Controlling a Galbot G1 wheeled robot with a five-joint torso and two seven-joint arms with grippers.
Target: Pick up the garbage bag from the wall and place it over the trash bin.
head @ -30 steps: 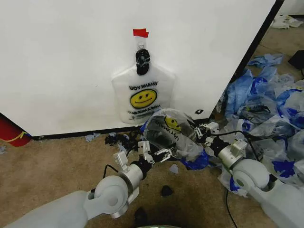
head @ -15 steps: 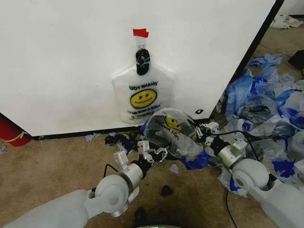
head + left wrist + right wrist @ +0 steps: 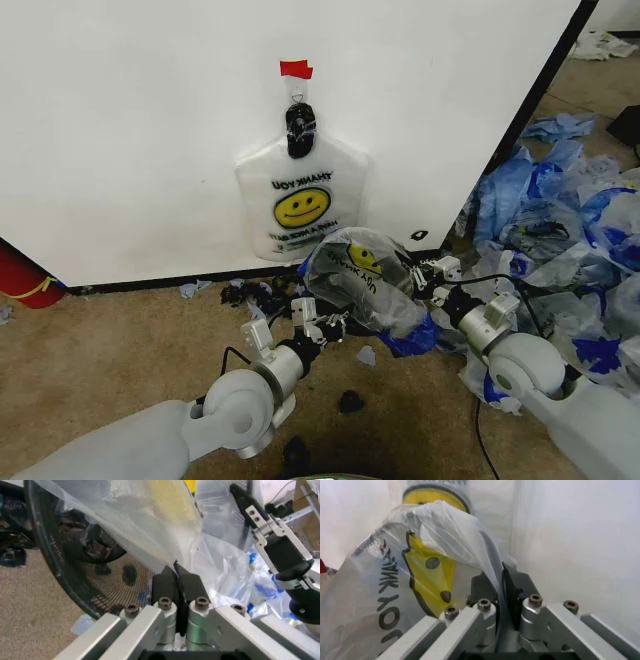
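Observation:
The garbage bag (image 3: 362, 272), translucent with a yellow smiley face and black print, is stretched over the black wire-mesh trash bin (image 3: 95, 592) on the carpet below the wall. My left gripper (image 3: 326, 324) is shut on the bag's near edge, and its fingers (image 3: 165, 585) pinch the film beside the bin's rim. At the bag's right side, my right gripper (image 3: 432, 276) is shut on the film as well, which runs between its fingers (image 3: 512, 583). The bag (image 3: 405, 577) bulges in front of them. The right gripper (image 3: 270, 536) also shows in the left wrist view.
A second smiley bag (image 3: 300, 200) hangs on the white wall (image 3: 140, 120) from a hook under red tape. Several blue-streaked white bags (image 3: 570, 230) are piled on the right. A red cylinder (image 3: 20, 275) stands far left. Dark scraps (image 3: 350, 402) lie on the carpet.
My left gripper has closed on the bag's edge and sunk a little. The right gripper has barely moved.

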